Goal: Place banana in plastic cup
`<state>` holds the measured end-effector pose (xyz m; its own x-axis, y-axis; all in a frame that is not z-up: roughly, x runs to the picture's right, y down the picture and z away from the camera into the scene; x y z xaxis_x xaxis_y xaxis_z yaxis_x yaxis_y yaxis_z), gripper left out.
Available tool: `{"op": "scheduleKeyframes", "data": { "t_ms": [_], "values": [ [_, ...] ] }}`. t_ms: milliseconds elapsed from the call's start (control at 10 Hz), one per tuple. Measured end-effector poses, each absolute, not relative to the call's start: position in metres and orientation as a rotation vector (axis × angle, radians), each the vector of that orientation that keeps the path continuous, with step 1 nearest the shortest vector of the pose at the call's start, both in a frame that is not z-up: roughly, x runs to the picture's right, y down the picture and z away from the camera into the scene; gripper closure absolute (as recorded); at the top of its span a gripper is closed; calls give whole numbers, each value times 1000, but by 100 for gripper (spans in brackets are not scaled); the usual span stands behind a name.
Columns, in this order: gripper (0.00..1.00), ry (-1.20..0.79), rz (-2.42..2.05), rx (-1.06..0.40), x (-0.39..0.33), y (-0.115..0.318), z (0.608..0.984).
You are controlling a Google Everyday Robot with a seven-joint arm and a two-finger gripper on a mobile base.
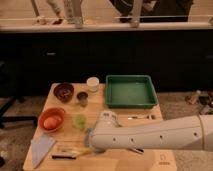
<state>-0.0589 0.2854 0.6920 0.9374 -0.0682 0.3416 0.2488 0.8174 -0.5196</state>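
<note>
We find the gripper (90, 146), jaws together, just at three o'clock of the small pale yellow curved toy banana (80, 150). The banana lies at six o'clock of the translucent yellow-green plastic cup (80, 121). The closed jaws already grip the banana.

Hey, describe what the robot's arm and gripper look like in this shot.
The arm is a thick, smooth, off-white tube with a rounded joint cap and a row of small dark dots along its side. The gripper, low at the arm's far end near the banana, is mostly hidden behind it.
</note>
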Motion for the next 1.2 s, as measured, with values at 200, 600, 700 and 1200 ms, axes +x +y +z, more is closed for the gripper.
{"op": "scheduleKeyframes", "data": {
  "t_ms": [200, 600, 700, 1200],
  "values": [
    [100, -318, -173, -592, -60, 286, 692],
    [100, -342, -200, -543, -83, 261, 688],
    [100, -345, -203, -532, -87, 255, 688],
    [100, -357, -233, -488, -115, 220, 697]
  ]
}}
